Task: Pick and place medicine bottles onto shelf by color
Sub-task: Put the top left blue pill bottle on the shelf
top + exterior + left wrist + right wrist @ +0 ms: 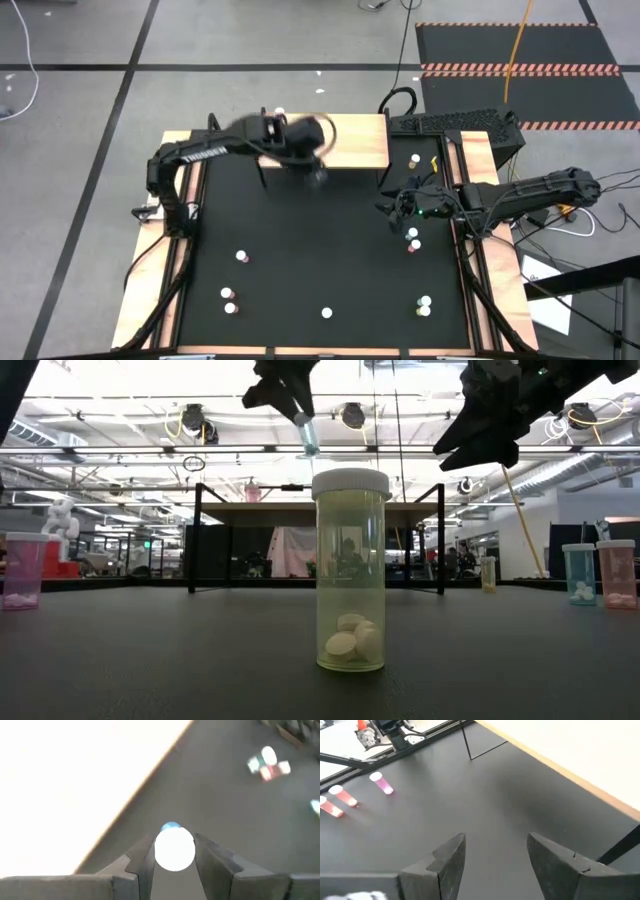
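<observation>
Currently, step in hand: carrying a pale blue bottle (174, 847) to the shelf (345, 143), a judgement from how things lie.
Left gripper (312, 160): upper centre of the high view, at the shelf's front edge; its fingers are clamped on the blue bottle just under the white cap, as the left wrist view shows.
Blue bottle in the low view (307, 432): hanging in the air, top centre of the frame, clear of the mat (320, 250).
Shelf: pale board filling the upper left of the left wrist view, its black legs showing in the low view; one small bottle (279, 114) seems to stand at its back edge, colour unclear.
Right gripper (400, 208): centre right of the high view, waiting above the mat with fingers apart and nothing between them.
Other bottles: scattered along the lower part of the high view and near the right gripper; a yellow bottle (350, 570) stands in the middle of the low view.
Doing it well: carry the bottle fully over the board before lowering, keep it upright, and set the base flat before letting go.
Risk: a release near the edge could tip it off the board.
Colour rule: put blue with blue, away from other colours.
</observation>
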`<state>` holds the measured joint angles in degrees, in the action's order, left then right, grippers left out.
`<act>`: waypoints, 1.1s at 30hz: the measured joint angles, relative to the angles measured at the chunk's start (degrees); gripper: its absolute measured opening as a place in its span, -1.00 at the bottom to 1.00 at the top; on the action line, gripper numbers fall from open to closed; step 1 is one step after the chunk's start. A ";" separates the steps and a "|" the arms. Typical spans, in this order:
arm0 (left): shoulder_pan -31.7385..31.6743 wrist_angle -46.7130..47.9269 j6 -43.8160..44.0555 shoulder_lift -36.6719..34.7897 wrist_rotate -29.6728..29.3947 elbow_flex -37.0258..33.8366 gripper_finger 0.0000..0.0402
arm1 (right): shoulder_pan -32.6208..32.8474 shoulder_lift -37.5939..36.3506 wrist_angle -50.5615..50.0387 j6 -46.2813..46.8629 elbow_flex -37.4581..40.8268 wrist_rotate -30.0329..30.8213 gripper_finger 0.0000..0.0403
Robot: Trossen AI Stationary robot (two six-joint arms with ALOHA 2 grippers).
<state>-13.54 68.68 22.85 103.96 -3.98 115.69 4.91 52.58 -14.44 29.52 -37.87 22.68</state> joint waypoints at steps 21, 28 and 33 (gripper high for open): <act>-22.23 -11.07 -10.01 5.03 -1.44 2.92 -0.36 | -5.67 0.00 -0.50 -6.46 0.00 -3.37 0.03; -22.60 -5.75 -17.65 7.19 -1.69 2.92 -0.36 | -7.61 0.00 -0.44 -1.19 0.00 -1.74 0.03; -22.67 -4.65 -22.61 7.42 -1.95 2.92 -0.36 | -8.09 0.07 -0.14 0.82 0.00 0.02 0.03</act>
<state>-36.21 64.03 0.24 111.38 -5.93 118.61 -3.19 52.65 -14.58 30.35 -37.87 22.70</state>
